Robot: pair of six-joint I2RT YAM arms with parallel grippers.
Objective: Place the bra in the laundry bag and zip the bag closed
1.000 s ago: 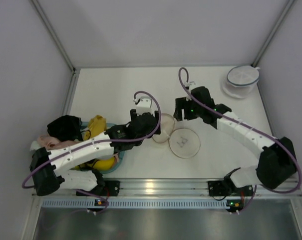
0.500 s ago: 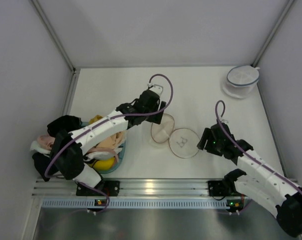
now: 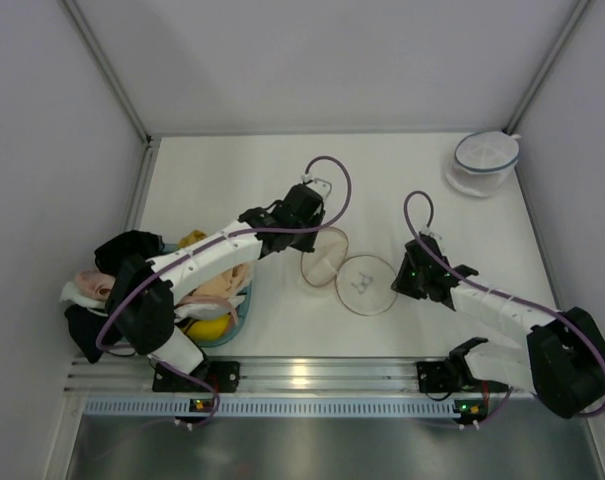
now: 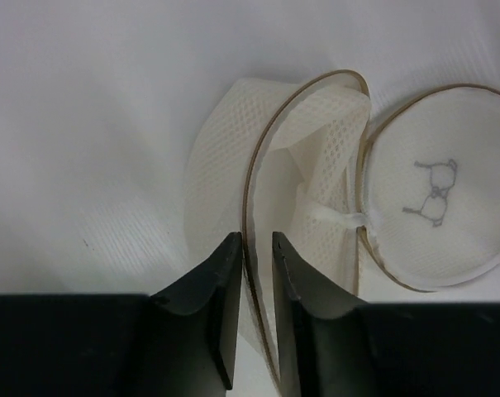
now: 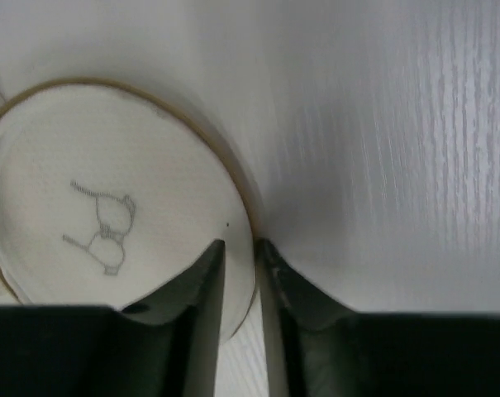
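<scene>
The laundry bag (image 3: 367,287) lies open in the middle of the table, its flat lid with the small dark mark to the right and its tan-rimmed mesh half (image 3: 324,262) standing up to the left. My left gripper (image 3: 317,234) sits over that mesh half. In the left wrist view its jaws (image 4: 256,248) are closed astride the tan rim and a fold of mesh (image 4: 316,141). My right gripper (image 3: 396,283) is at the lid's right edge, and in the right wrist view it (image 5: 240,248) pinches the lid's rim (image 5: 109,182). The mustard bra (image 3: 194,246) lies in the clothes pile at far left.
A blue-edged basket (image 3: 239,318) at the left holds peach, pink and black garments under my left arm. A second round mesh bag with a blue rim (image 3: 487,160) stands at the back right corner. Grey walls enclose the table on three sides.
My left gripper moved down onto the bag's upright rim and narrowed. The right arm swung from the back of the table down to the lid's right edge and closed.
</scene>
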